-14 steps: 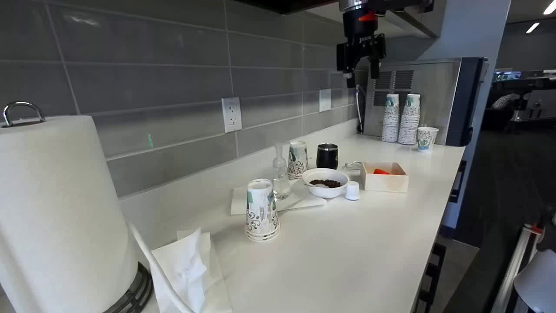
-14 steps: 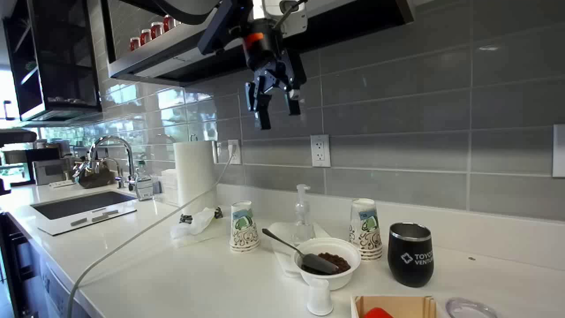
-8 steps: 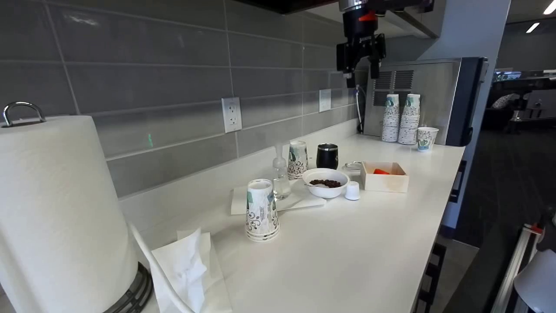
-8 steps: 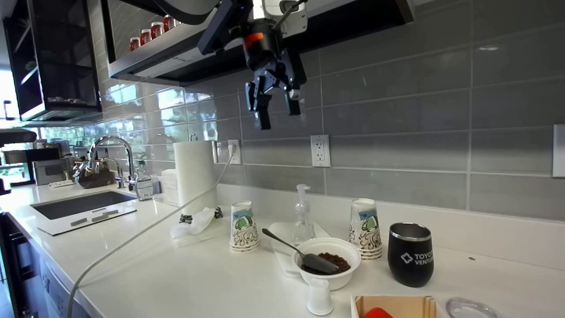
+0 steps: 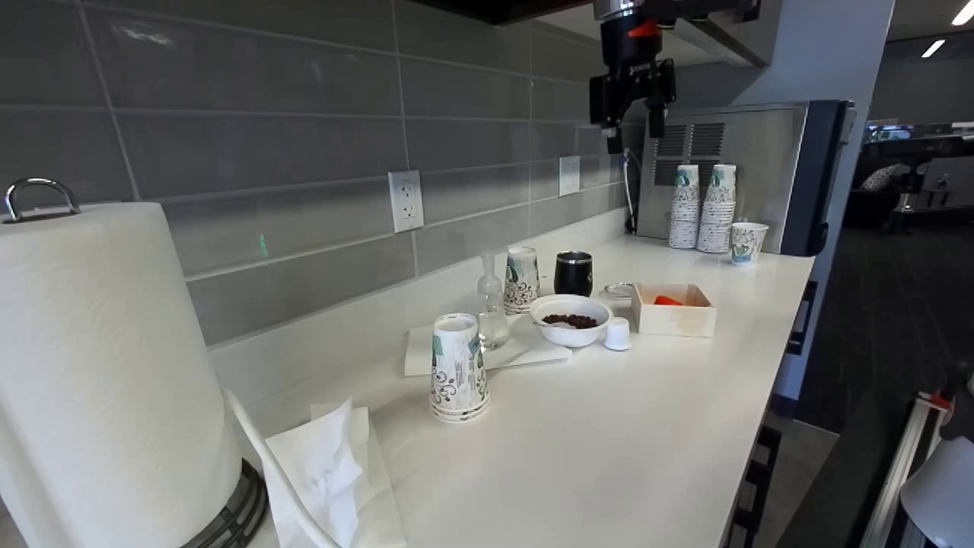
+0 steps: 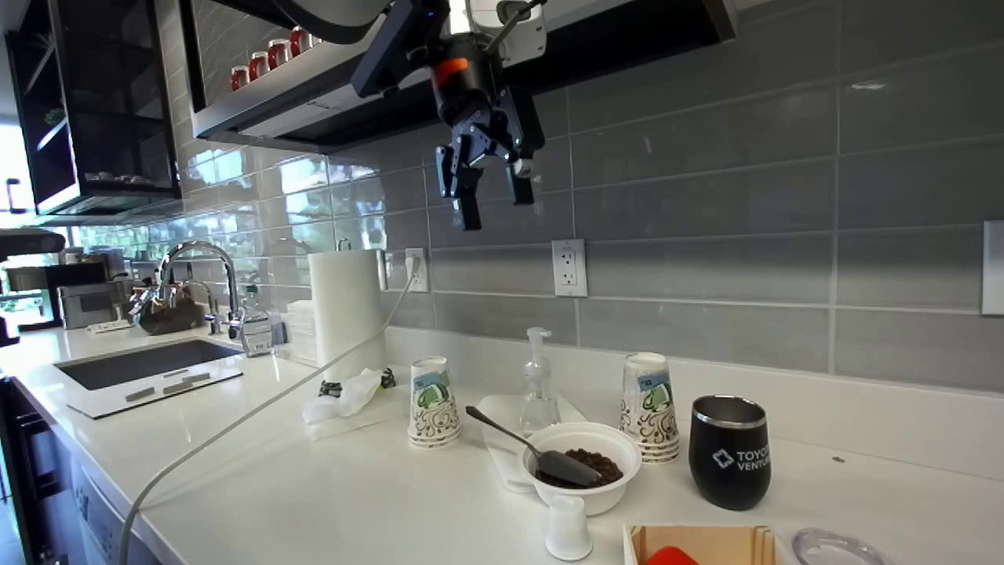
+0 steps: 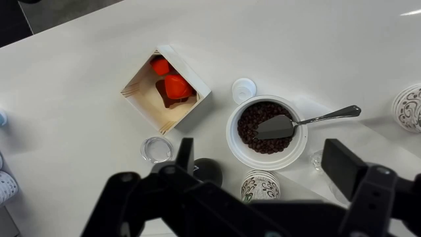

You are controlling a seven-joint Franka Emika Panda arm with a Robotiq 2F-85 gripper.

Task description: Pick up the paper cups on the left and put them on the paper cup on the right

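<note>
The gripper (image 6: 496,212) hangs high over the white tabletop (image 6: 329,502), with its jaws spread wide apart. The left cups (image 6: 434,404) stand lower down in a short stack, upside down, on the same side as the big paper roll (image 6: 347,306). The right cups (image 6: 649,408) are upside down in a stack too, next to a black mug (image 6: 729,463). A clear pump bottle (image 6: 538,388) stands between the two stacks. Just beside the right cups there is a white bowl (image 7: 264,160) with brown beans (image 7: 250,120) in it (lots and lots of them), and a cake server (image 7: 276,127) lies on the beans with its handle sticking out past the rim. Near the bowl I see a little white tub (image 7: 244,89) and a wooden box (image 7: 188,69) with red things (image 7: 177,86) inside. Far off, two tall cup stacks (image 5: 717,213) and a single cup (image 5: 747,243) stand by a big grey machine (image 5: 765,152).
</note>
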